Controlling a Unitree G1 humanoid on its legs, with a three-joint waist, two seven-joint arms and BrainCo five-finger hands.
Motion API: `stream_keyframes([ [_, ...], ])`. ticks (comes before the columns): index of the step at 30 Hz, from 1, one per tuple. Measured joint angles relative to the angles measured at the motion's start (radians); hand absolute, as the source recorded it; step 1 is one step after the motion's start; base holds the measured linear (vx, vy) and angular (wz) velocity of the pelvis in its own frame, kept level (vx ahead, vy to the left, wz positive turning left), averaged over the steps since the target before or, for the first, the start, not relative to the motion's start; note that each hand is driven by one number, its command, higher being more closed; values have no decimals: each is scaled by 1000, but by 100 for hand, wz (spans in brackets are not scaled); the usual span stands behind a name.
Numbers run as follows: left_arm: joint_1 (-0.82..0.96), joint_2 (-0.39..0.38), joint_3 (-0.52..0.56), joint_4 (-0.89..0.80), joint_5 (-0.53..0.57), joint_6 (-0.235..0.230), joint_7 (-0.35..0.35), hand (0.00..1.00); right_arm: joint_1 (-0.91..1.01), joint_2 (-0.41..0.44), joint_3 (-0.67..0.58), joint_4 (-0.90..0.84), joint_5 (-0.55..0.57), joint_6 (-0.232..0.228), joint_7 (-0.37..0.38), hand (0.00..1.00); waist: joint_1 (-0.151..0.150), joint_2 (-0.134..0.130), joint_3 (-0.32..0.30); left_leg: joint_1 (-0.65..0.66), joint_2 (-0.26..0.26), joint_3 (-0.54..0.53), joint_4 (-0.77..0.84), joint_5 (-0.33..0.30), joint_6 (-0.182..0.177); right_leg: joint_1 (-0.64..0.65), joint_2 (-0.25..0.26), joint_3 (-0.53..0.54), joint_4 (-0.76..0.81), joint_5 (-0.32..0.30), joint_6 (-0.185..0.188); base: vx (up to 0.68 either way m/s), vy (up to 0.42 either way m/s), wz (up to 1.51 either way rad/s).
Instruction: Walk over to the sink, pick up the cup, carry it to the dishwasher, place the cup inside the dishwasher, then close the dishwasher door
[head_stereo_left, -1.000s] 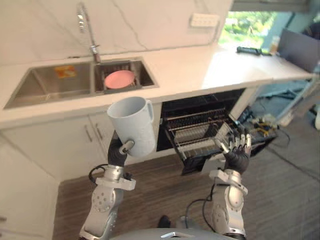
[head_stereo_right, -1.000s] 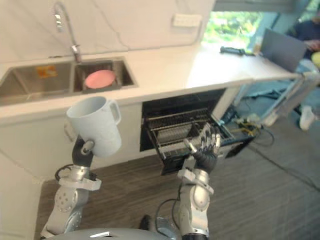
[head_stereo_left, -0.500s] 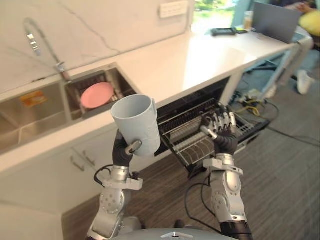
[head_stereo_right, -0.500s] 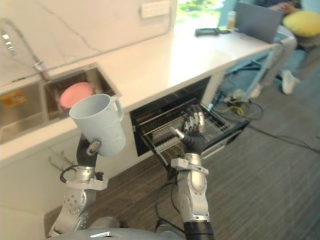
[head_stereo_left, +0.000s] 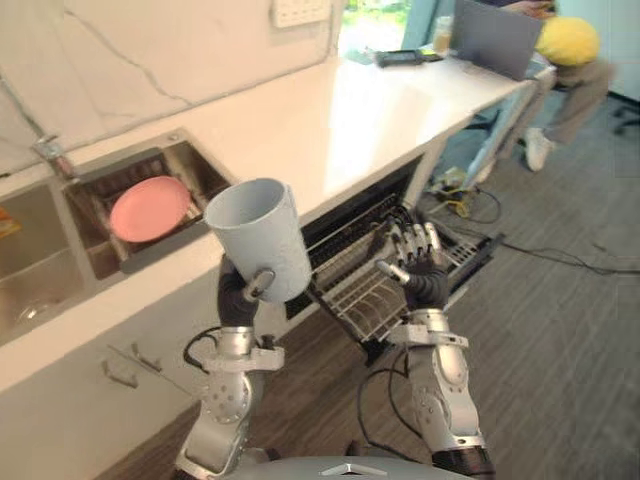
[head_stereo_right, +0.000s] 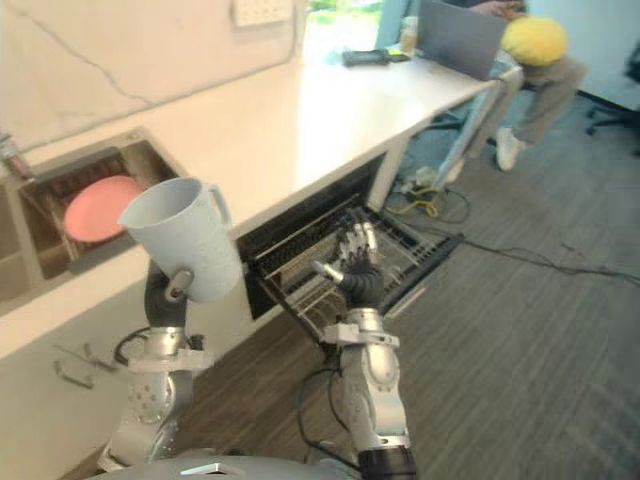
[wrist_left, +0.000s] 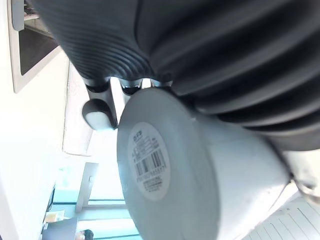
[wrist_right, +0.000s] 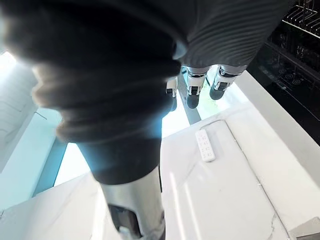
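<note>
**Left eye view.**
- Cup (head_stereo_left: 258, 238): pale blue-grey with a handle, held in the air with its mouth up and tilted. It is off the counter (head_stereo_left: 330, 120), out in front of the counter's front edge, between the sink (head_stereo_left: 40, 262) and the open dishwasher (head_stereo_left: 360, 205).
- Left hand (head_stereo_left: 238, 298): fingers and thumb curled round the cup's lower part.
- Right hand (head_stereo_left: 415, 272): raised, fingers straight and spread, holding nothing. It is in front of the pulled-out wire rack (head_stereo_left: 350, 292).
- Pink plate (head_stereo_left: 150, 208): lies in the sink's smaller basin.
- Laptop (head_stereo_left: 495, 35): at the counter's far end, with a seated person (head_stereo_left: 572, 62) beyond it.

**Right eye view.**
- Same arrangement. The cup's handle shows on the side nearer the dishwasher.

**Left wrist view.**
- The cup's underside carries a barcode label (wrist_left: 150, 165). Dark fingertips (wrist_left: 99, 114) lie against the cup's wall.

**Right wrist view.**
- Fingers (wrist_right: 220, 82) are extended side by side, with nothing in them.
- White socket plate (wrist_right: 206, 145): on the marble wall above the counter.
</note>
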Motion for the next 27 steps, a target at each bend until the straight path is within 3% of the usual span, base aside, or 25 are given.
stream_keyframes([
  [1, -4, 0, 48, -7, 5, -2, 46, 100, -5, 1, 19, 18, -1, 7, 13, 0, 3, -6, -1, -1, 25, 16, 22, -13, -25, 3, -50, -46, -27, 22, -5, 30, -130, -50],
  [2, -5, 1, 66, -14, 9, -2, 58, 100, -4, 3, 30, 18, -2, 9, 16, 0, 6, -19, -3, -9, 29, 19, 36, -21, -39, 5, -63, -49, -60, 89, -1, 54, -201, -49],
  [3, -10, 3, 92, -16, 9, -6, 69, 100, -5, 13, 47, 18, -3, 10, 22, 0, 21, -31, -5, -27, 44, 16, 58, -33, -63, 9, -52, -41, -92, 156, 93, 23, -190, -24],
  [6, -33, -17, 98, -16, 30, -7, 68, 100, -5, -17, 50, 16, -3, 10, 34, 0, 16, -17, -2, -42, 83, -10, 36, -21, -83, 2, -11, -43, -88, 157, 83, -25, -207, 0],
  [7, -45, -17, 100, -16, 39, -7, 61, 100, -4, -30, 50, 15, -3, 10, 35, 0, 14, -2, 3, -28, 104, -15, 19, -16, -90, 1, 12, -12, -73, 175, 57, -74, -77, 8],
  [9, -56, -12, 110, -26, 39, -7, 59, 100, -5, -29, 53, 8, -3, 10, 36, 0, 14, 10, -3, -25, 141, -28, 19, -11, -98, 10, 64, 56, -98, 216, 59, -61, -53, 6],
  [11, -59, -1, 127, -62, 38, -7, 62, 100, -7, -27, 65, -22, -4, 18, 41, 0, 29, -15, -6, -37, 151, -27, 24, -5, -118, 50, 97, 70, -207, 221, 72, -24, -98, -3],
  [12, -59, 0, 147, -78, 43, -6, 72, 100, -16, -29, 83, -36, -5, 32, 57, 0, 38, -38, -13, -52, 151, -26, 26, 3, -129, 80, 115, 69, -306, 237, 103, -28, -198, -4],
  [15, -58, -10, 173, -80, 93, 1, 132, 100, -53, -63, 111, -35, 11, 76, 88, 0, 46, -42, -12, -72, 166, -38, 30, 25, -146, 113, 160, 58, -424, 288, 95, -32, -118, 6],
  [18, -62, -20, 177, -68, 136, 1, 203, 100, -83, -101, 118, -35, 98, 120, 106, 0, 39, -3, -4, -100, 170, -54, 37, 31, -150, 105, 169, 44, -442, 295, 86, -24, -3, 11],
  [20, -78, -31, 171, -41, 181, 3, 237, 100, -90, -112, 135, -35, 135, 119, 114, 0, 39, 10, -7, -94, 170, -54, 23, 45, -154, 103, 171, 40, -441, 296, 85, 6, 11, 3],
  [27, -166, -17, 150, 70, 347, 88, 313, 100, -161, -91, 229, -25, 192, 117, 121, 0, 19, 11, -14, -57, 160, 37, -11, 53, -152, 70, 169, 122, -443, 315, 85, -8, 43, -30],
])
